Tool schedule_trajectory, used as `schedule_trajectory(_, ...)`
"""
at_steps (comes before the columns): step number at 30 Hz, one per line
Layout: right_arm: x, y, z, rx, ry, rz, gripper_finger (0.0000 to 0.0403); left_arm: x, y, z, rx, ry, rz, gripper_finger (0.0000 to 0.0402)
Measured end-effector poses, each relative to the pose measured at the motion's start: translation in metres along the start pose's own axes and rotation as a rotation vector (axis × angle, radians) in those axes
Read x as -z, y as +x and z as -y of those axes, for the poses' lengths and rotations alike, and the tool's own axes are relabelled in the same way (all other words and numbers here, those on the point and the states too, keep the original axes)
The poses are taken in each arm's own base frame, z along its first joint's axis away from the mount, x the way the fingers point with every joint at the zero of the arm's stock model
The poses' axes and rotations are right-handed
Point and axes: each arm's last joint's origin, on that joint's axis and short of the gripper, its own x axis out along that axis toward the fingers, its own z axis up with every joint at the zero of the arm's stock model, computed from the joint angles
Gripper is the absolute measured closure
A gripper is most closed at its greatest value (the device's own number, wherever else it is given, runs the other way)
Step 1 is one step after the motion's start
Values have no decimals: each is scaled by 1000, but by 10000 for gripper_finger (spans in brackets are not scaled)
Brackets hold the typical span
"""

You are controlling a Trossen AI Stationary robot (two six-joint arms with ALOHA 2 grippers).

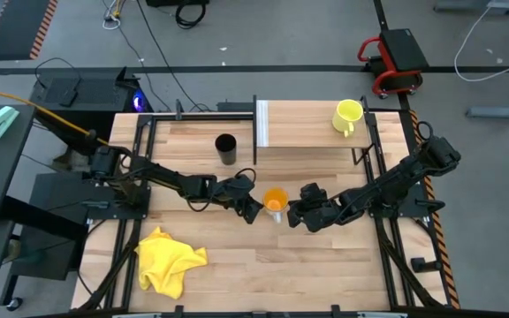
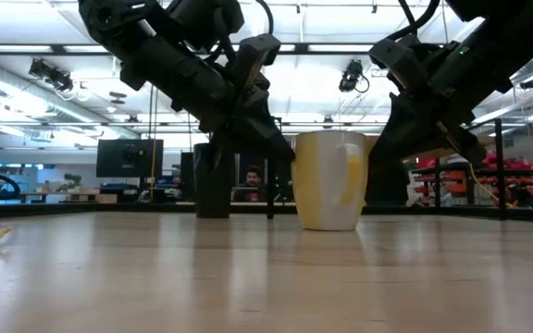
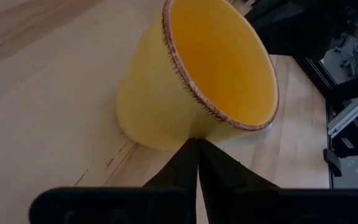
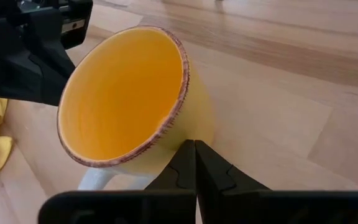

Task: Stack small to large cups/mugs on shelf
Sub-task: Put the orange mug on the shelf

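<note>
Cups were spread over the counter [image 1: 237,274]: the orange cup [image 1: 275,202] stood upright near the middle, the black cup [image 1: 225,148] stood toward the far edge just beside the shelf [image 1: 303,123], and the yellow-green mug [image 1: 347,116] already sat on the shelf near the far right corner. Both arms had converged on the orange cup. The left jaws [image 1: 253,208] sat just beside it on one side and the right jaws [image 1: 300,212] close on the other; each wrist view showed its own 2 fingers pressed together, holding nothing, with tips pointing at the cup's wall below the rim.

Judging from this, the step in hand was taking up the orange cup, and only 1 arm should do it. The right arm looked better placed, since the shelf lay on its side of the counter. Its jaws needed to open wide enough to straddle the wall or rim before moving in; closed as they were, any advance would simply push the cup. The left arm should back off toward the counter's left edge to avoid a collision. A glazed cup may slip, so a firm grip well down the wall would be safest.
</note>
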Motion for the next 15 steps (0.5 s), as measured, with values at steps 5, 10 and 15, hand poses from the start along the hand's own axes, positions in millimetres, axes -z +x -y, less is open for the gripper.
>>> schedule_trajectory(5,10,-10,-2,-17,91,-42,397,1,0,-1,-13,-1,-15,392)
schedule_trajectory(10,19,-36,-7,-87,152,-70,393,2,0,-1,0,-4,-46,377)
schedule_trajectory(15,22,-62,-8,-148,251,-5,399,3,0,-1,11,10,-67,371)
